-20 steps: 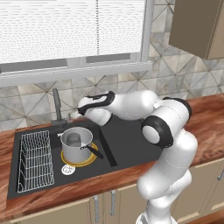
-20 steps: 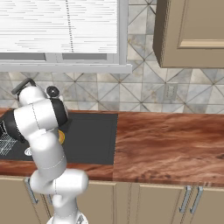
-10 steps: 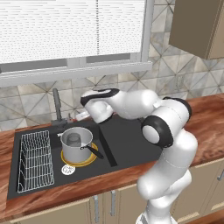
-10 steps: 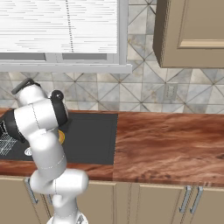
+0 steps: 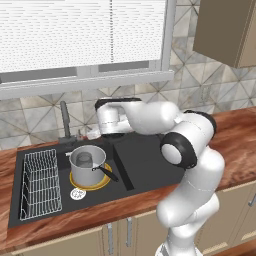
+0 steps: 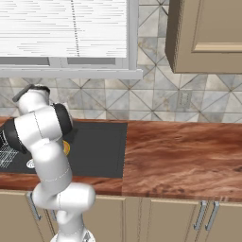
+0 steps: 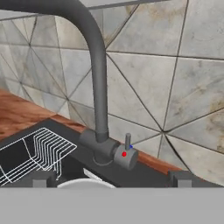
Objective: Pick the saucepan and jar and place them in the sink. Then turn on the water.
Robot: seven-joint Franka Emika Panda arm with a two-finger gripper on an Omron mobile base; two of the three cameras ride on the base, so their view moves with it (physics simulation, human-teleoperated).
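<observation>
The silver saucepan (image 5: pixel 88 166) stands upright in the black sink (image 5: pixel 145 165) on a yellow disc, its black handle pointing right. The translucent jar (image 5: pixel 84 160) stands inside the saucepan. My gripper (image 5: pixel 89 134) hovers open just above and behind the pan, pointing at the base of the dark faucet (image 5: pixel 65 120). In the hand view the faucet (image 7: pixel 99 87) rises straight ahead. Its short lever (image 7: pixel 127 143) with a red dot sits between my spread fingertips (image 7: pixel 41 179), and the gripper (image 7: pixel 111 180) holds nothing. No water shows at the faucet.
A white wire rack (image 5: pixel 40 182) fills the sink's left side, and a round drain (image 5: pixel 77 194) lies in front of the pan. Tiled wall and a window sill stand close behind the faucet. Wooden counter (image 6: pixel 184 156) stretches to the right, under a wall cabinet (image 6: pixel 208 33).
The hand has drifted slightly to the right and turned a little near the faucet. The saucepan and jar have stayed put, and the gripper has stayed open.
</observation>
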